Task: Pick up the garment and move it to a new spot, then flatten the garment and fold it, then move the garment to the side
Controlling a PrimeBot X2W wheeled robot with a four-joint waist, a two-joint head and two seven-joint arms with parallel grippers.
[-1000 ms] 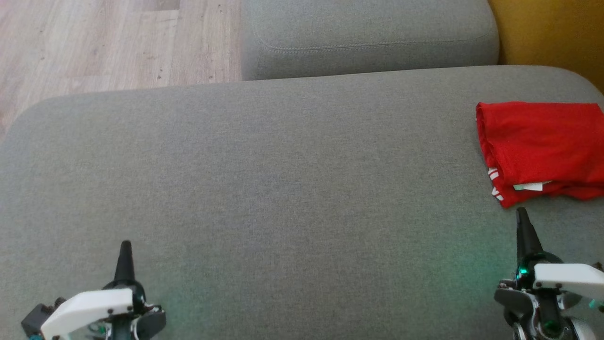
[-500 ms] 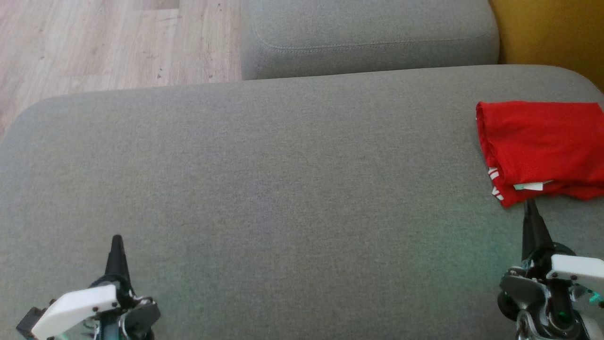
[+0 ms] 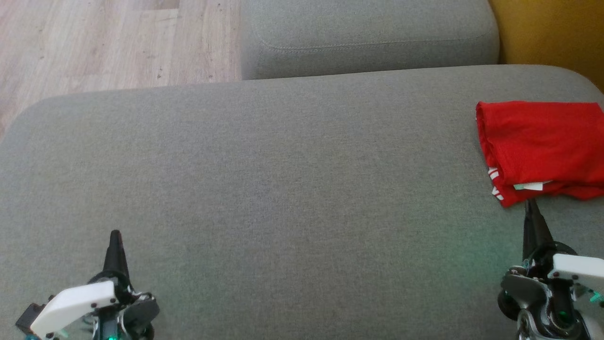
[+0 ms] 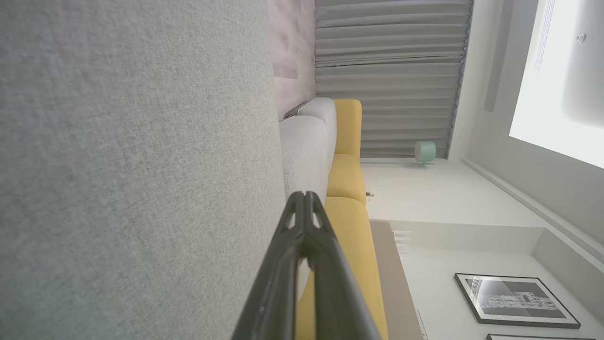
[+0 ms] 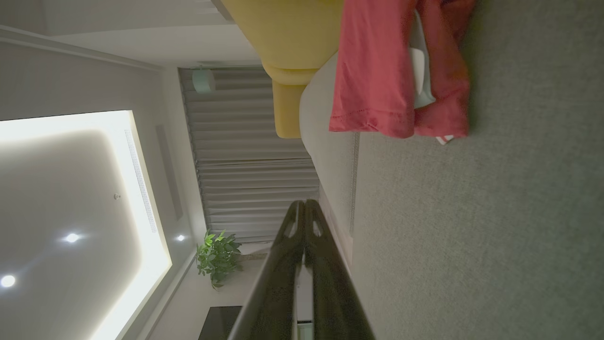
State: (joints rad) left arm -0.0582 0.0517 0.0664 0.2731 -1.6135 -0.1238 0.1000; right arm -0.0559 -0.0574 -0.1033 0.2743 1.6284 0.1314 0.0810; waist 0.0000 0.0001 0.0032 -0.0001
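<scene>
Your folded garment (image 3: 542,141) lies at the sofa cushion's (image 3: 283,189) right edge, so left pincer (image 3: 114,236) and right pincer (image 3: 529,204) sit pressed together, empty.

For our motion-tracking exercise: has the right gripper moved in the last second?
Yes. The right gripper has advanced toward the unmoved red garment; its tip now appears at the near edge.

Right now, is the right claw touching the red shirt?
Apart. In the right wrist view, grey sofa shows between the right gripper and the red garment ahead.
</scene>
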